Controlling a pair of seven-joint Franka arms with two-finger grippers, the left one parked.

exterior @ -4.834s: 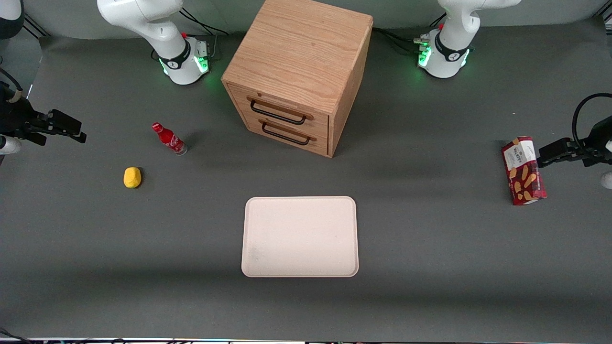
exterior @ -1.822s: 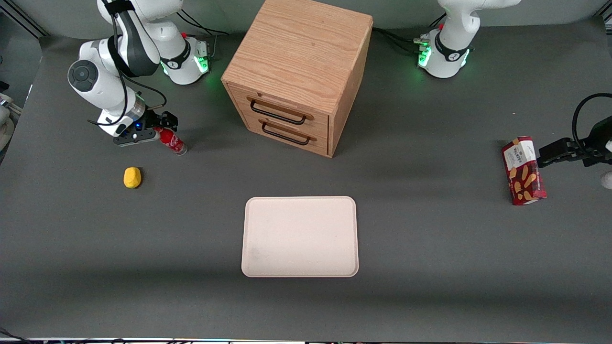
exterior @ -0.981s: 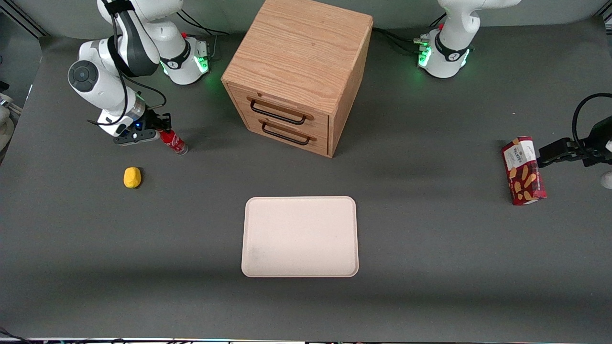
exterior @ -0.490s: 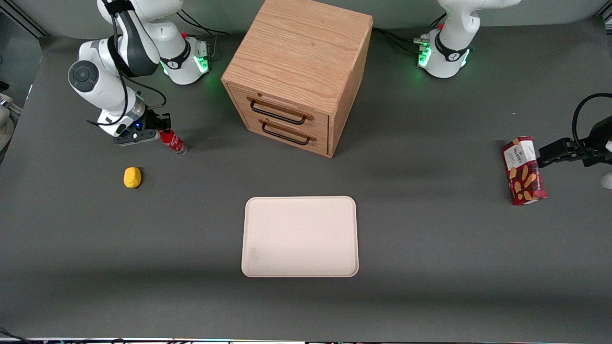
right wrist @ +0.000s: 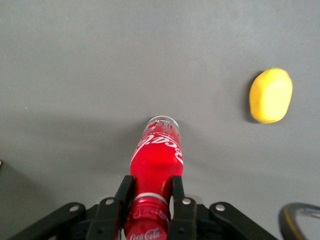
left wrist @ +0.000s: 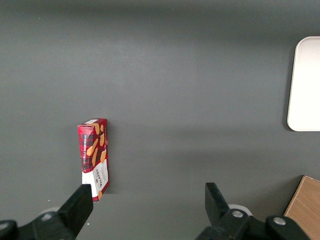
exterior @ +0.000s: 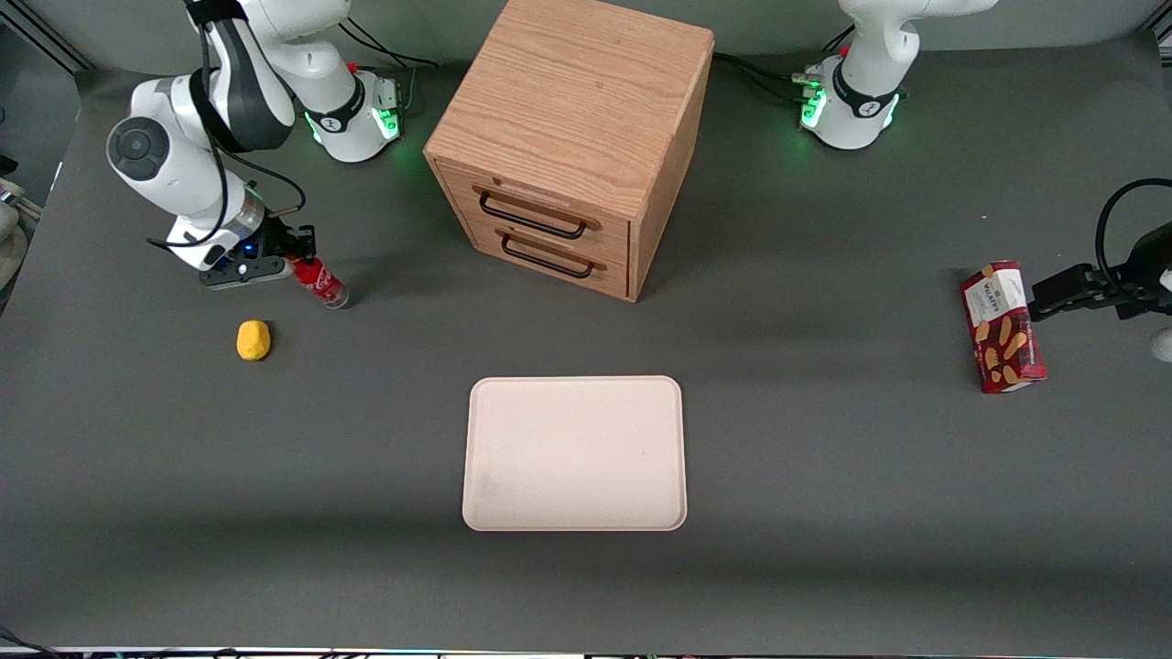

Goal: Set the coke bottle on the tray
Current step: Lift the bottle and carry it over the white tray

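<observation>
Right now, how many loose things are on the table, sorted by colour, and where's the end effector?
Red: 2 (slim red-labelled coke bottle, red biscuit box)
Yellow: 1 (small yellow lemon)
Cream-pink: 1 (flat rectangular tray)
Wood: 1 (two-drawer cabinet)
Total: 5
End effector grips the bottle's neck.

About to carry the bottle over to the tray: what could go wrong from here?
The gripper pinches only the thin neck of the coke bottle, so it may swing or slip in transit. The lemon lies near a low path to the tray and could get knocked. Released tilted, the slim bottle might topple.
</observation>
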